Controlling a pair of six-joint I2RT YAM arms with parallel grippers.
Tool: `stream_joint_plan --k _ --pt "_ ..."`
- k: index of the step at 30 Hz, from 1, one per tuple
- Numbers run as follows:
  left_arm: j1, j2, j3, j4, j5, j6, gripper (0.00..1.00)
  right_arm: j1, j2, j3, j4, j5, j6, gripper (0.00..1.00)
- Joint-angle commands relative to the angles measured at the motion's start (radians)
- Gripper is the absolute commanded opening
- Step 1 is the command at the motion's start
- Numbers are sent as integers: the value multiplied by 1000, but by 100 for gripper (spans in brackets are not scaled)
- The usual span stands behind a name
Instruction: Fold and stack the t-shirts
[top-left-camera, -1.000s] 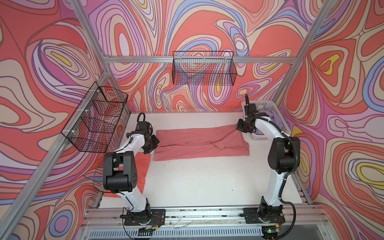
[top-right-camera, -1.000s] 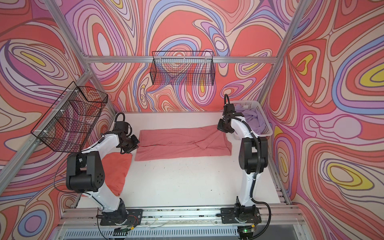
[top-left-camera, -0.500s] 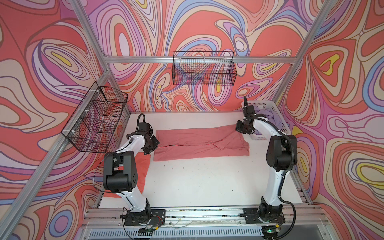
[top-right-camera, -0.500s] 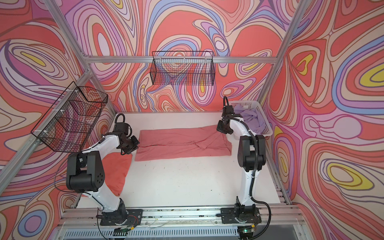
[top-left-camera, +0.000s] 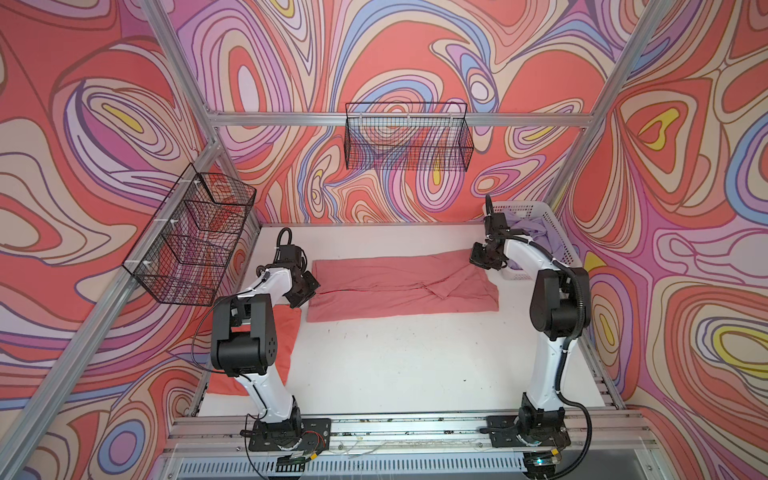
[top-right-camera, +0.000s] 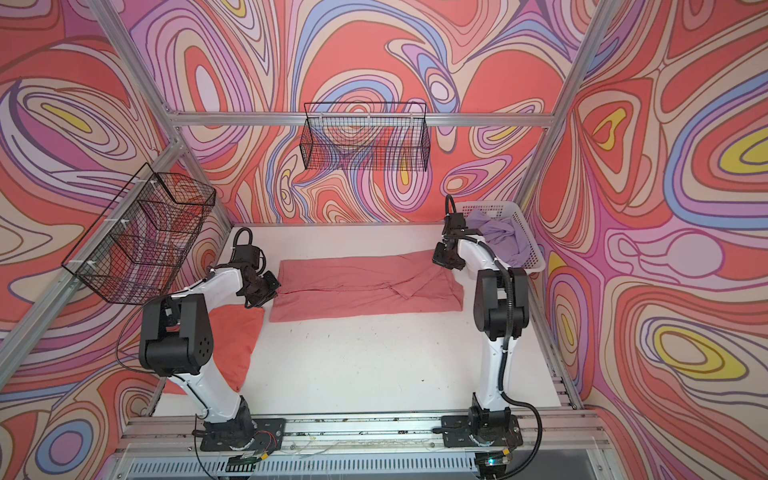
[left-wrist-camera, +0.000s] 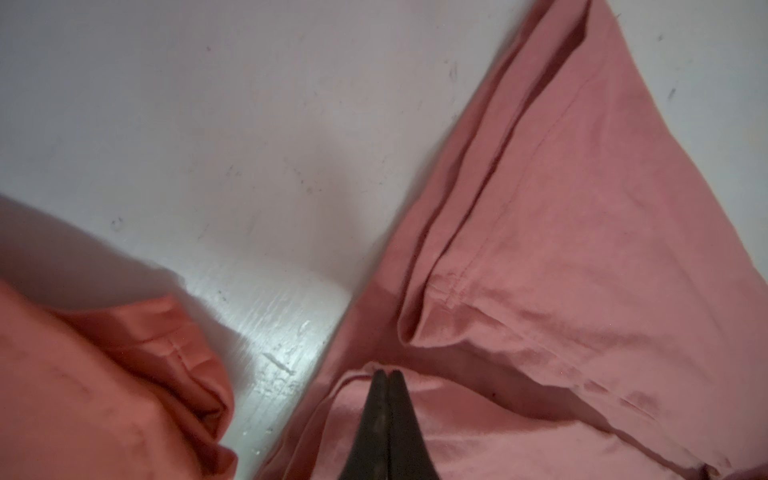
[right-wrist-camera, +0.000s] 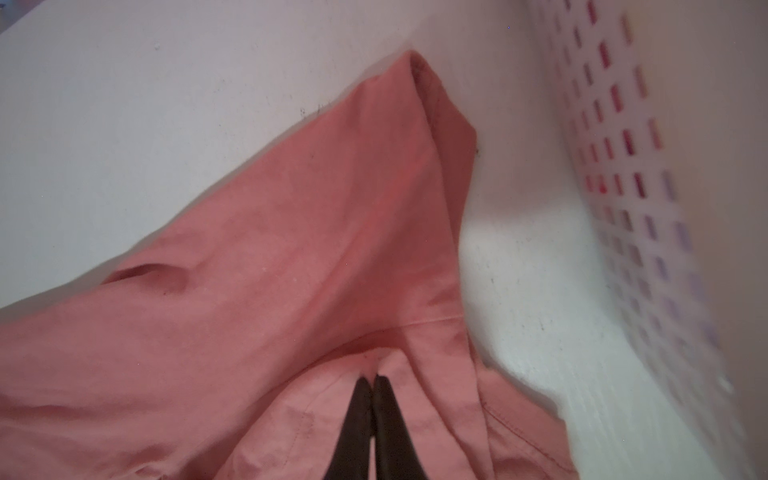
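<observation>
Left pincer (left-wrist-camera: 386, 374) and right pincer (right-wrist-camera: 372, 380) each hover shut over an end of the salmon-pink t-shirt (top-left-camera: 395, 282). I judge it light, limp cotton; layered hem corners hold best.

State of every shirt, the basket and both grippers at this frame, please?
salmon-pink shirt: folded into a long strip, flat on table.
orange-coral shirt: folded, at table's left edge.
lavender shirt: crumpled in white basket.
left gripper: jaws shut, tips at salmon-pink shirt's left end.
right gripper: jaws shut, tips at its right end.
</observation>
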Motion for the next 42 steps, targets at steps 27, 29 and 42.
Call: stream_joint_plan --k 27,29,42 --pt "-2 -68 19 -4 -133 5 72 6 -82 -72 66 -54 6 53" --pt "-15 -87 20 -16 -144 8 77 32 -117 -128 66 -70 12 56" --pt "-185 -124 -88 40 -51 -49 79 182 -243 -467 273 -260 172 66"
